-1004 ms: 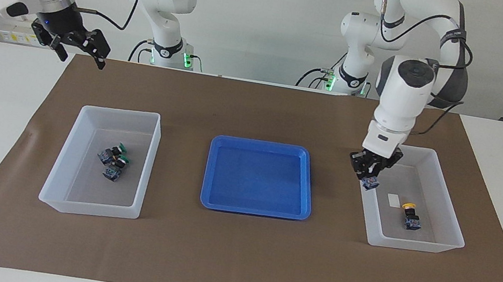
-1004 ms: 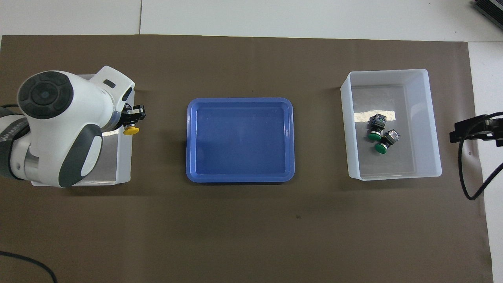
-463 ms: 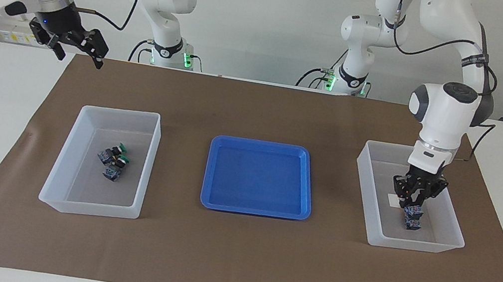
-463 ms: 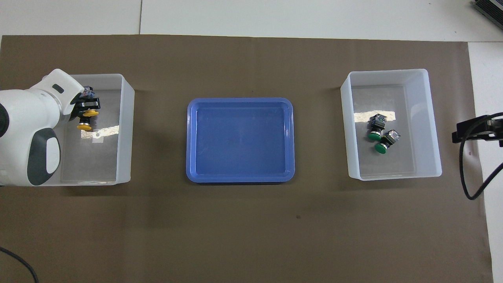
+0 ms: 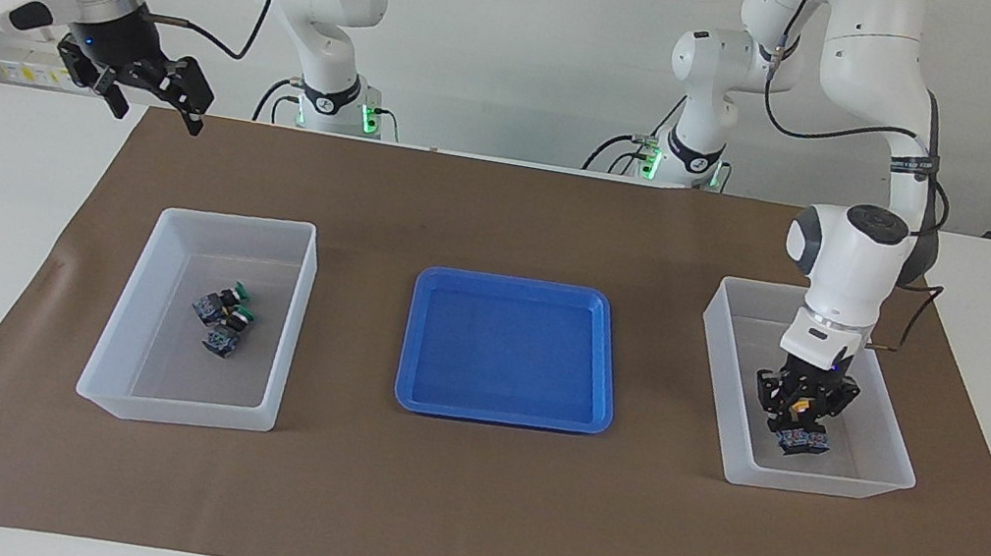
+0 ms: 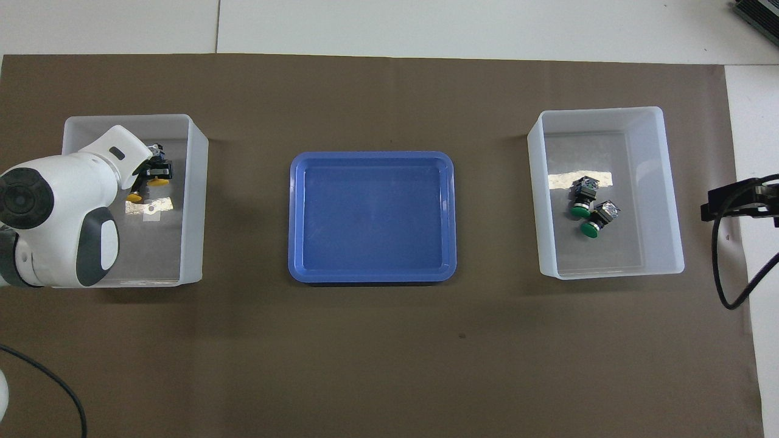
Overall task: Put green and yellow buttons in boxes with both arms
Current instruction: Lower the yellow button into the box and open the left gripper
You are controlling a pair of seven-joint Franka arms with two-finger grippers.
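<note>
My left gripper [image 5: 798,414] [image 6: 157,174] is down inside the box [image 5: 820,487] [image 6: 196,201] at the left arm's end, opening to let go of a yellow button [image 5: 799,405] [image 6: 160,180] low over the floor. A second yellow button [image 6: 133,197] lies right beside it, partly hidden by the arm. Two green buttons [image 5: 228,311] [image 6: 581,199] lie close together in the other box [image 5: 137,406] [image 6: 608,111]. My right gripper [image 5: 155,93] [image 6: 733,202] hangs open and holds nothing, raised over the brown paper's side edge, and waits.
A shallow blue tray [image 5: 522,284] [image 6: 371,156] with nothing in it sits between the two boxes. Brown paper [image 5: 459,511] covers the table's middle. A small white label [image 6: 151,208] lies on the floor of the box at the left arm's end.
The left gripper carried the yellow button from above the box's tray-side rim into the box and lowered it beside the other yellow button. The right arm hardly moved.
</note>
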